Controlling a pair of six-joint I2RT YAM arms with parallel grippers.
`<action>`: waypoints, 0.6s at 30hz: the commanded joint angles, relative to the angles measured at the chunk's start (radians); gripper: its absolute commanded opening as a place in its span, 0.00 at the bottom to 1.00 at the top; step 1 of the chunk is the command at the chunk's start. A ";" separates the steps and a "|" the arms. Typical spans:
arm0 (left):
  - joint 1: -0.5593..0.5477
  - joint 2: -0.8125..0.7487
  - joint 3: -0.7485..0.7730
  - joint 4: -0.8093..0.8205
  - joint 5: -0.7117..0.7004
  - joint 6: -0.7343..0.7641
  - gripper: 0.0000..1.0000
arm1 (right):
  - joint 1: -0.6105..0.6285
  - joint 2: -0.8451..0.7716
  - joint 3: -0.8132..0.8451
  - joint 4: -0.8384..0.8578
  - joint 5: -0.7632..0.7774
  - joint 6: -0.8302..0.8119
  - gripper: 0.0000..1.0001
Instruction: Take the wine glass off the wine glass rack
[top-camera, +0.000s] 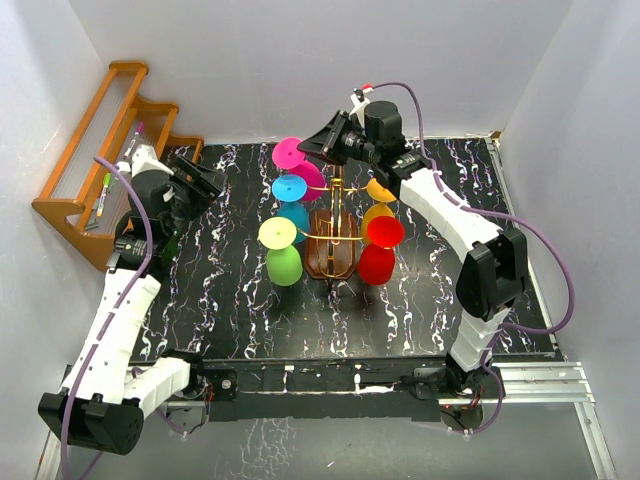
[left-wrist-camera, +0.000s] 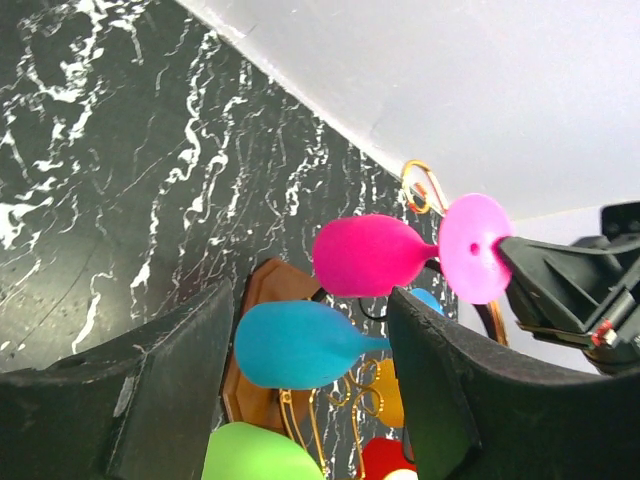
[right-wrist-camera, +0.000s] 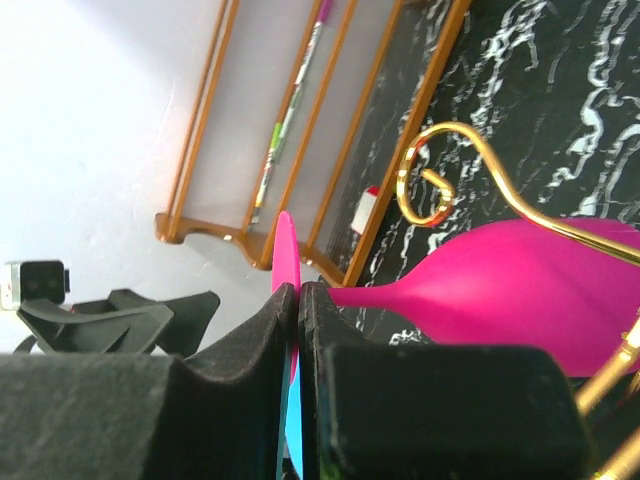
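Magenta wine glass (top-camera: 311, 177) is hanging on the far-left side of the wine glass rack (top-camera: 335, 258), not yet off it. It is upside down, with the bowl below and the pink foot disc (left-wrist-camera: 472, 247) on top. A curled gold scroll arm (right-wrist-camera: 440, 170) is arching just over the stem end of the bowl.

My right jaws are reaching in from the far side and are pinching the foot disc edge-on. The pads (right-wrist-camera: 270, 330) are pressing flat on both faces of the disc, with only its thin rim showing between them.

My left jaws are standing partly open and are gripping nothing. They are hovering over the counter (top-camera: 230, 290) to the left of the rack and are facing it. In the left wrist view the magenta bowl and a blue glass (left-wrist-camera: 295, 345) are showing between the fingers (left-wrist-camera: 170, 380), apart from them.

Other glasses are hanging around the same rack: a green one (top-camera: 284, 265) with a yellow foot, a red one (top-camera: 376, 263) and an orange one (top-camera: 378, 213).

An orange-brown slatted shelf (top-camera: 75, 205) is leaning in the left corner, with pens lying on it.
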 joint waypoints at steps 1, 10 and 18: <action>-0.002 0.014 0.071 0.036 0.070 0.033 0.61 | 0.004 0.044 0.110 0.065 -0.131 -0.010 0.08; -0.001 0.036 0.202 -0.007 0.093 0.058 0.65 | 0.026 0.234 0.357 0.142 -0.316 0.026 0.08; -0.001 0.059 0.344 -0.089 0.088 0.069 0.67 | 0.036 0.372 0.592 0.195 -0.394 -0.069 0.08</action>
